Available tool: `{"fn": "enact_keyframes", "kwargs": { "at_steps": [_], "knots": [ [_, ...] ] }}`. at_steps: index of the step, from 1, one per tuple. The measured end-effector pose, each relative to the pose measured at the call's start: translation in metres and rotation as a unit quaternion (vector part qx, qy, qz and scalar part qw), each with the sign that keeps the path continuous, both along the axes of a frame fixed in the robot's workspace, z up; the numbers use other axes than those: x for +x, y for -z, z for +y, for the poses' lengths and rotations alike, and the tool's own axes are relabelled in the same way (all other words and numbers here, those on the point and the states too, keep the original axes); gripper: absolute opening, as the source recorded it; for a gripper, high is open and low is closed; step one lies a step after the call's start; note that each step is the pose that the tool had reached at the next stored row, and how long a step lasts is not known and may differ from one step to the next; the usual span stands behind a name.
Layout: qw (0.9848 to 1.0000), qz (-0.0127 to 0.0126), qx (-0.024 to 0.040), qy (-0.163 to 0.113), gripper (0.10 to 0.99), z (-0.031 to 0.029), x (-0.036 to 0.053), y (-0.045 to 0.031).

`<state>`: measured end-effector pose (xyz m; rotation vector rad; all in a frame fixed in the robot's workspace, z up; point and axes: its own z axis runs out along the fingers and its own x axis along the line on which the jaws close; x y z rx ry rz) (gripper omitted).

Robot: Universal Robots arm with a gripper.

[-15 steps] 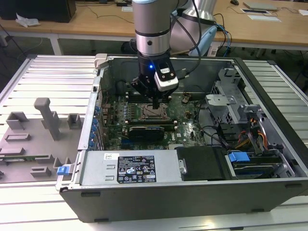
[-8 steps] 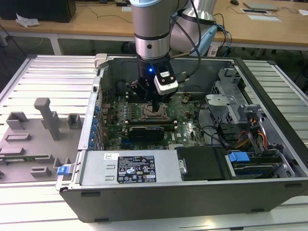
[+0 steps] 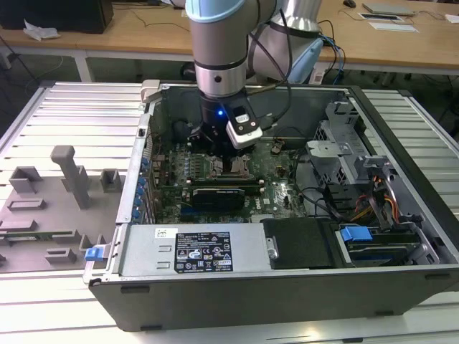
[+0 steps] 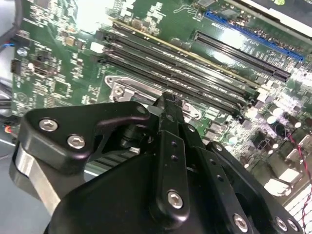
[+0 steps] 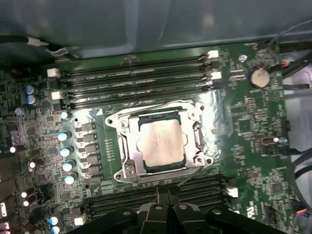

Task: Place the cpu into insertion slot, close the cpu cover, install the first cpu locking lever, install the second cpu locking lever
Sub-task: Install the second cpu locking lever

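Note:
The cpu, a square chip with a silver-grey top, lies flat in the insertion slot on the green motherboard. The cpu cover is down around it as a metal frame, and thin lever wires run along the frame's edges. In the first wrist view my gripper hovers just off the socket's edge, beside a bank of memory slots, shut with nothing between its fingers. The second wrist view has the gripper over a socket corner. In the exterior view the gripper hangs inside the case beside the socket.
Long memory slots flank the socket on two sides. A black card stands just in front of it. A power supply box, the drive cage and cables fill the case. A grey fixture tray lies at the exterior view's left.

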<state>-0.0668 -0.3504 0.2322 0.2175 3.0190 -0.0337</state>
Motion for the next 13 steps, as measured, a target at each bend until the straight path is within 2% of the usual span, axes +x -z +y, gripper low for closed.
{"fn": "enact_keyframes", "kwargs": {
  "at_steps": [2, 5, 6, 9, 13],
  "knots": [
    [1.0, 0.0001, 0.0018, -0.009, 0.106, -0.0013, -0.0055, 0.0062],
    [0.9998, 0.0, 0.0091, -0.016, 0.106, -0.0049, -0.0093, 0.0101],
    [0.9997, -0.0001, 0.0147, -0.019, 0.106, -0.0076, -0.011, 0.0116],
    [0.9994, -0.0003, 0.0254, -0.022, 0.106, -0.0125, -0.0133, 0.0137],
    [0.9985, -0.0007, 0.049, -0.025, 0.106, -0.0215, -0.0172, 0.0164]
  ]
}}
